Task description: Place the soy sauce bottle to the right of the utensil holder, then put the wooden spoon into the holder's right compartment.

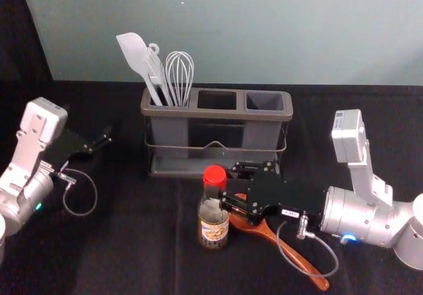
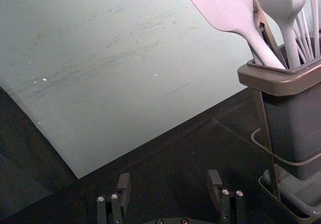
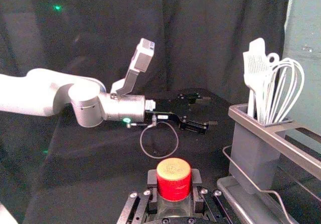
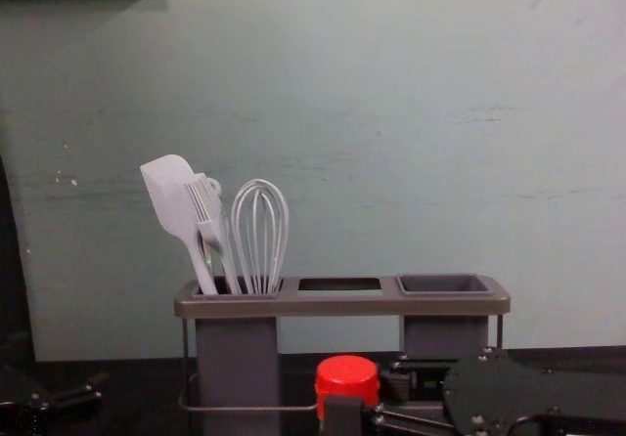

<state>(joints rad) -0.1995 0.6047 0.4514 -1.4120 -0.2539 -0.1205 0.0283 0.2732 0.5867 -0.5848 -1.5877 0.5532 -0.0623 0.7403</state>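
Observation:
The soy sauce bottle (image 1: 213,225) with its red cap (image 3: 173,180) stands upright in front of the utensil holder (image 1: 218,113). My right gripper (image 1: 231,188) reaches in from the right, shut on the bottle's neck; in the right wrist view the fingers of the right gripper (image 3: 173,186) flank the neck just below the cap. Behind the bottle and under the right gripper, the wooden spoon (image 1: 291,252) lies slanting on the table, partly hidden. The holder's right compartment (image 4: 445,284) is empty. My left gripper (image 1: 102,139) is parked at the left, open, its fingertips apart around nothing (image 2: 169,186).
A spatula (image 1: 135,53), a brush (image 4: 210,216) and a whisk (image 1: 180,73) stand in the holder's left compartment. A wire rail (image 1: 254,151) runs across the holder's front. Black cloth (image 1: 370,275) covers the table, and a pale wall (image 4: 391,113) rises behind.

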